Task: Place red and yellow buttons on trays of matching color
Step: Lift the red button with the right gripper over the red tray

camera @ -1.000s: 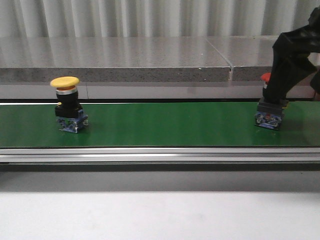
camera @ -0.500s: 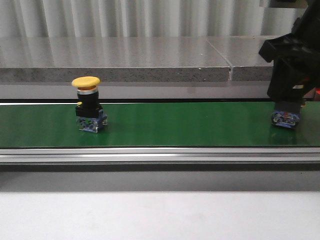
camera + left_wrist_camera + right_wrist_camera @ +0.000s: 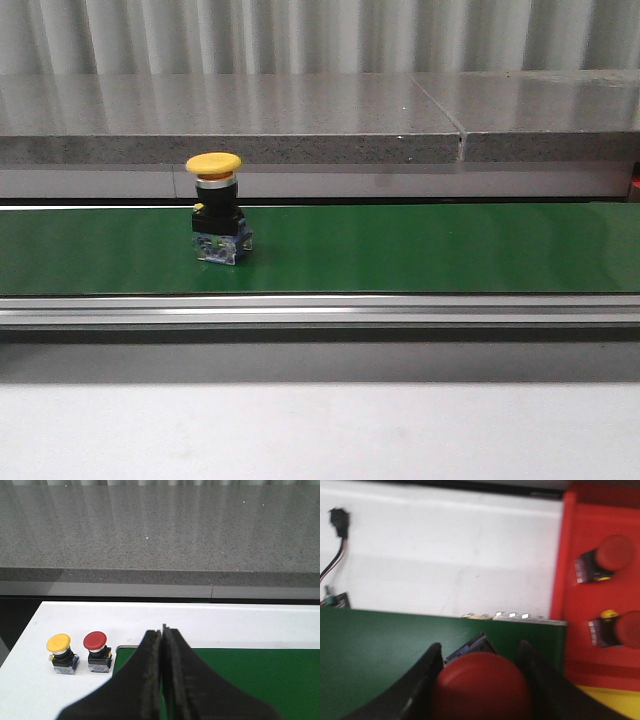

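Note:
A yellow button [image 3: 217,222] stands upright on the green belt [image 3: 420,250] in the front view, left of centre. My right gripper [image 3: 480,652] is shut on a red button [image 3: 482,687] above the belt's end, beside the red tray [image 3: 572,580]. That tray holds two red buttons [image 3: 605,559] [image 3: 620,628]. A strip of yellow tray [image 3: 610,700] shows below it. My left gripper [image 3: 163,632] is shut and empty, over the belt's other end. A yellow button [image 3: 61,651] and a red button [image 3: 97,650] stand on the white table beyond it.
A grey stone ledge [image 3: 300,120] runs behind the belt. An aluminium rail [image 3: 320,312] lines the belt's front edge. A black connector with wires [image 3: 337,525] lies on the white table [image 3: 450,560] in the right wrist view.
The yellow button rode the belt to the right. My right gripper, holding the red button, lifted and left the front view at the right.

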